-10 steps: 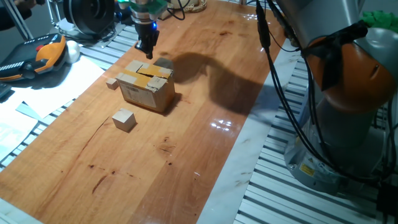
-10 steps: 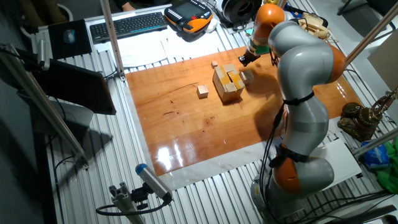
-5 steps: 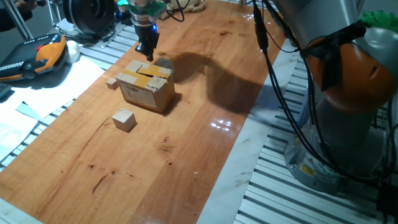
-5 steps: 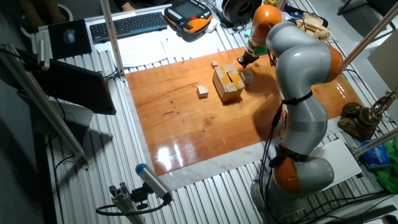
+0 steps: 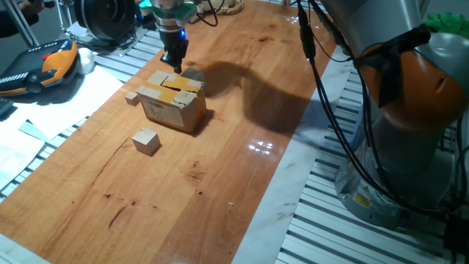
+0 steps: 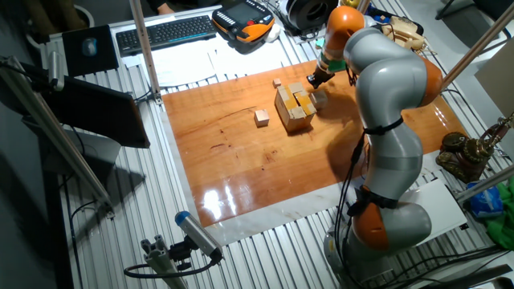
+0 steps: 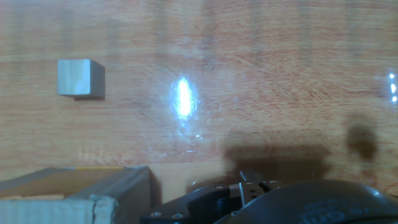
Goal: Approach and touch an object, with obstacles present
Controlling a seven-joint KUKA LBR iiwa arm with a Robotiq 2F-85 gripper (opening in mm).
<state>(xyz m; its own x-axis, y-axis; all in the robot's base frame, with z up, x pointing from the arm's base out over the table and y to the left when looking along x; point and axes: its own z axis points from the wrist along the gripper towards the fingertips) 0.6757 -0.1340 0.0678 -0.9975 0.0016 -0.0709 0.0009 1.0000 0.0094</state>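
Observation:
A taped cardboard box (image 5: 173, 103) stands on the wooden table (image 5: 242, 169); it also shows in the other fixed view (image 6: 293, 107). My gripper (image 5: 174, 64) hangs just behind the box, fingers together and empty; the other fixed view shows the gripper (image 6: 312, 80) there too. A small wooden cube (image 5: 146, 141) lies in front of the box, a second cube (image 5: 132, 97) at its left end, and a grey cube (image 5: 192, 75) just behind it. The hand view shows one cube (image 7: 81, 78) on bare wood, the box corner (image 7: 81, 193) at lower left, and my fingertips (image 7: 250, 185) at the bottom.
An orange and black handset (image 5: 45, 64) and papers (image 5: 44, 110) lie off the table's left side. A keyboard (image 6: 165, 32) sits beyond the far edge. My arm's base (image 5: 410, 147) stands at the right, with cables (image 5: 322, 81) hanging over the table.
The gripper shifted very slightly toward the box a second ago and has since held still. The box and cubes have not moved.

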